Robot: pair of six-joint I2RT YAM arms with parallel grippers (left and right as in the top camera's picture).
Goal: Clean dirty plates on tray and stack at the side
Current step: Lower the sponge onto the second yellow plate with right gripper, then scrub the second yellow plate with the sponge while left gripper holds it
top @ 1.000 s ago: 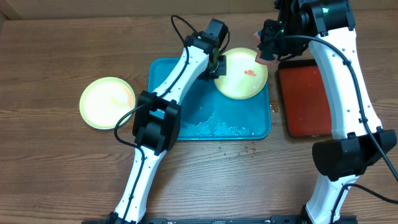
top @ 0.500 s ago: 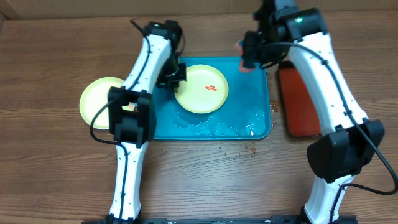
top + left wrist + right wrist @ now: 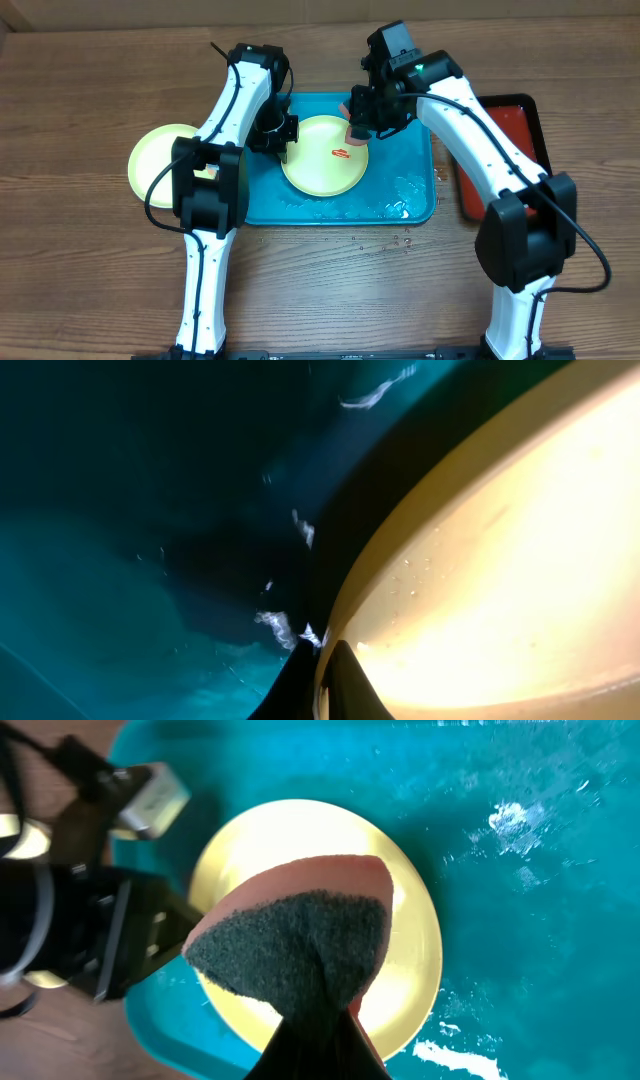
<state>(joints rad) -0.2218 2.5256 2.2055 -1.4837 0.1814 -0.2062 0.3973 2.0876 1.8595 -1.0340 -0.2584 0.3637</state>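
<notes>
While the left gripper (image 3: 276, 135) pins the yellow-green plate (image 3: 320, 172) by its left rim, the right gripper (image 3: 360, 125) is placed to scrub.

Overhead: plate lies flat in the teal tray (image 3: 415, 150), nearer its left edge than its right. Left jaws clenched on the rim. Right jaws clenched on a sponge (image 3: 350, 128) held over the plate's far right part, just beside the red smear (image 3: 343, 152). Can't tell if it's in contact yet. Another plate (image 3: 165, 165) sits on the worktop (image 3: 80, 260) off the tray's left edge. Red tray (image 3: 500, 160) off the right edge, not involved. Water is pooled toward the tray's near right corner.

Left wrist: gripper (image 3: 322, 675) straddles the rim. Plate (image 3: 500, 550) fills the right side, wet tray floor (image 3: 120, 510) the left. Droplets on the plate, so I'd judge it slippery. Hold the pinch firm and level. If the rim lifts, sponge load could tip the plate.

Right wrist: sponge (image 3: 300, 935) shows dark scouring face and pink backing. Can't tell which meets the plate (image 3: 410, 970). The sponge hides the smear here. Left arm is visible at the plate's left.

Advice: bring the sponge down on the smear and use short strokes with moderate pressure. Bias the push toward the pinned rim so the force goes into the left grip. Main risk, as I see it: a stroke toward the tray's right edge drags the plate out of the pinch.
</notes>
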